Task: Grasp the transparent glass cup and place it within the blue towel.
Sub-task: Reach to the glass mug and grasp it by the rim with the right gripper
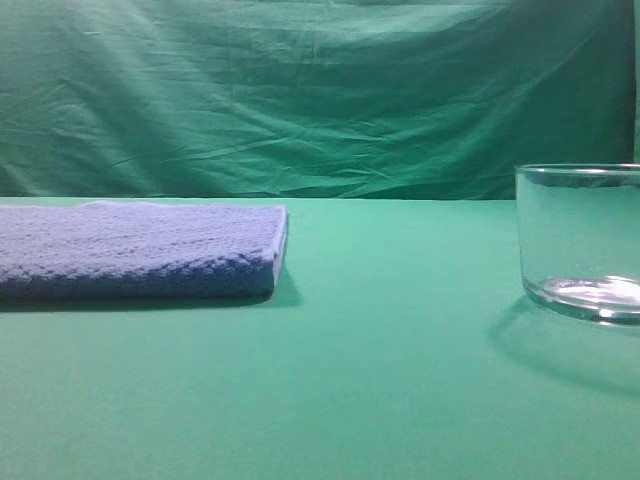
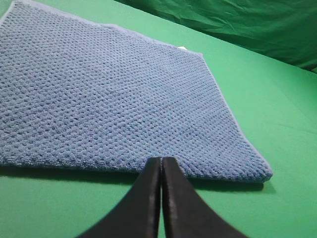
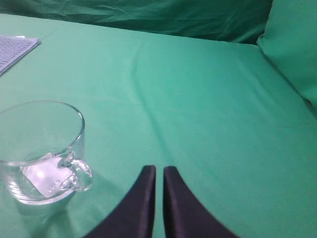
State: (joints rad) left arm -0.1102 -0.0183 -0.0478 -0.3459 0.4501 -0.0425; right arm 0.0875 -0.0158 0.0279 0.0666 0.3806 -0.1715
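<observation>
Blue-purple towel (image 1: 140,250) with a nubby, honeycomb-like weave and a paler edge; clear, colourless glass cup (image 3: 42,151) with a bright whitish glint in its base; plain green table (image 1: 400,380); darker green, creased backdrop cloth (image 1: 320,90); black claws (image 2: 161,171) (image 3: 158,176).

A counter (image 1: 400,380) covered in smooth green cloth fills the foreground, while a wrinkled, darker green fabric backdrop (image 1: 320,90) hangs behind it, creased in long diagonal folds, under soft, even light that leaves faint shadows.
</observation>
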